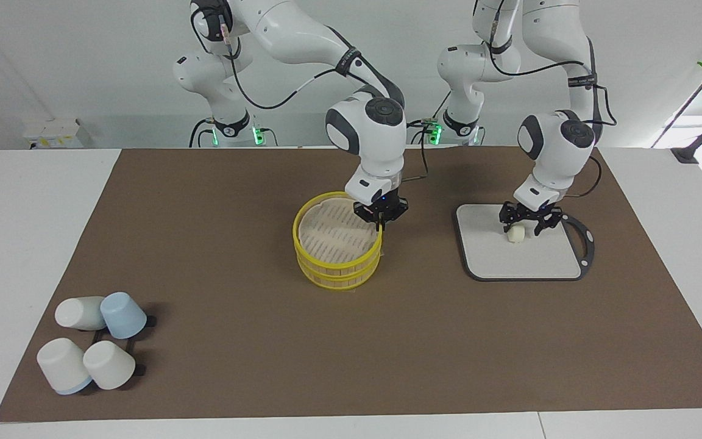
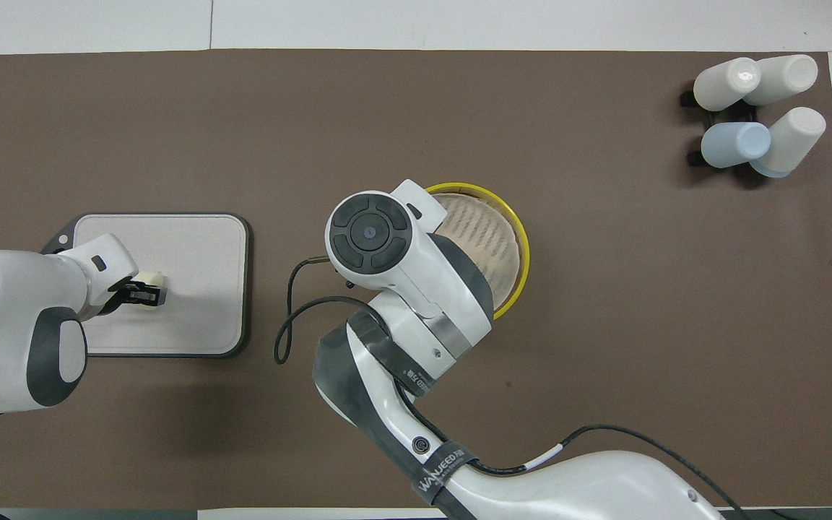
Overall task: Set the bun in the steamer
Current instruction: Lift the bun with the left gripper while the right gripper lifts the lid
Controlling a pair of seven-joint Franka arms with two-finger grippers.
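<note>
Facing view: the steamer point(image 1: 337, 249) sits mid-table with its lid on, and the right gripper point(image 1: 379, 222) has its fingertips pinched together on the rim of the lid, on the side toward the left arm's end, probably to lift it. On the grey board point(image 1: 521, 256) beside it, the left gripper point(image 1: 520, 226) is closing its jaws around the bun point(image 1: 515, 234), which rests on the board, likely ready to carry over.
</note>
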